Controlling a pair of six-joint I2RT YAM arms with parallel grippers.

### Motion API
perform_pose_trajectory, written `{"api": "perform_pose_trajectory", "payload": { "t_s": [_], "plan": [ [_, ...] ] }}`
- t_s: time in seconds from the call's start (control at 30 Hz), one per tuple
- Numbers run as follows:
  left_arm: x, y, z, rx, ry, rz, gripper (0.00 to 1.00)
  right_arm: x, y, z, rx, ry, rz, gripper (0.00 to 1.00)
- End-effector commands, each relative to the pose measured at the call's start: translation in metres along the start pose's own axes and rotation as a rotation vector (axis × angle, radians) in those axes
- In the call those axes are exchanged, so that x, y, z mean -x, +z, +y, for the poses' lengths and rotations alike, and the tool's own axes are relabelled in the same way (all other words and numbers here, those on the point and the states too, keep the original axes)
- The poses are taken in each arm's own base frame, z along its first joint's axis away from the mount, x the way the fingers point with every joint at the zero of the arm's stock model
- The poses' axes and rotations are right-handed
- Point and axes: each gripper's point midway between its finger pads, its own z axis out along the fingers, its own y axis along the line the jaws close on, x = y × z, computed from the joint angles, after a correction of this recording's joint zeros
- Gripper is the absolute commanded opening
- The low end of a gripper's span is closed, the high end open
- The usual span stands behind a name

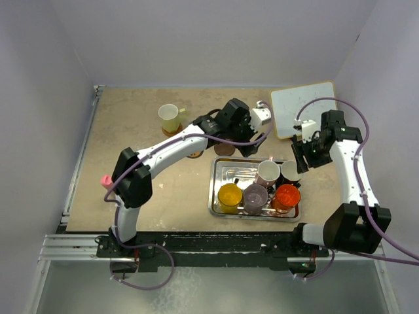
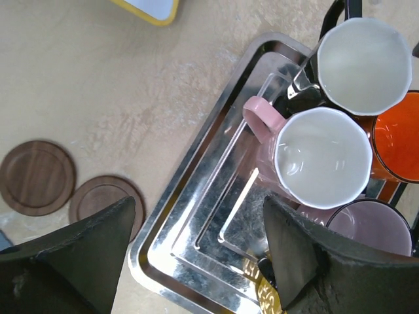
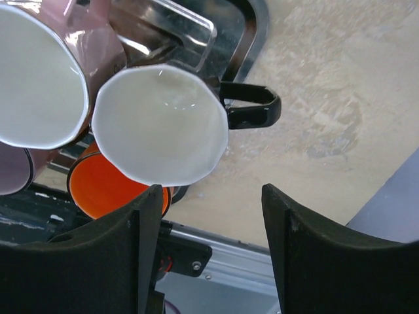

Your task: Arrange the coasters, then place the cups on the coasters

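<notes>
Left gripper (image 2: pixel 200 206): jaws wide apart, holding nothing, over the steel tray (image 2: pixel 196 163) rim. The pinkish-white mug (image 2: pixel 321 157) is just past one finger. Two dark brown coasters (image 2: pixel 36 176) lie on the table outside the other finger.

Right gripper (image 3: pixel 211 193): jaws apart, nothing between them. The black mug (image 3: pixel 160 124) is just ahead of one finger, with the orange-red mug (image 3: pixel 108 190) beside it.

The cream mug (image 1: pixel 169 118) is on an orange-brown coaster, well apart from both.
</notes>
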Motion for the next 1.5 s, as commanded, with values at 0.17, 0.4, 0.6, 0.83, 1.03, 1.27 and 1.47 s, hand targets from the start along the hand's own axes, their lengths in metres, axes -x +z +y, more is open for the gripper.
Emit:
{"api": "perform_pose_trajectory", "payload": {
  "t_s": [0.17, 0.4, 0.6, 0.83, 1.03, 1.27, 1.47],
  "plan": [
    [0.031, -0.03, 0.021, 0.083, 0.072, -0.099, 0.75, -0.018, 0.016, 0.003, 0.022, 0.061, 0.094, 0.57],
    [0.029, -0.03, 0.023, 0.088, 0.074, -0.095, 0.75, -0.013, 0.034, -0.005, 0.009, 0.109, 0.12, 0.49],
    [0.029, -0.032, 0.025, 0.099, 0.077, -0.096, 0.75, -0.007, 0.047, -0.011, -0.008, 0.139, 0.117, 0.4],
    [0.028, -0.034, 0.03, 0.111, 0.075, -0.095, 0.75, -0.007, 0.06, -0.013, -0.012, 0.174, 0.117, 0.33],
    [0.029, -0.036, 0.036, 0.126, 0.074, -0.097, 0.75, -0.002, 0.064, -0.014, -0.016, 0.191, 0.099, 0.24],
    [0.028, -0.037, 0.045, 0.14, 0.065, -0.098, 0.75, 0.002, 0.058, -0.012, -0.005, 0.196, 0.085, 0.11],
    [0.032, -0.04, 0.053, 0.138, 0.038, -0.117, 0.76, 0.017, 0.042, -0.017, -0.02, 0.168, 0.036, 0.02]
  ]
}}
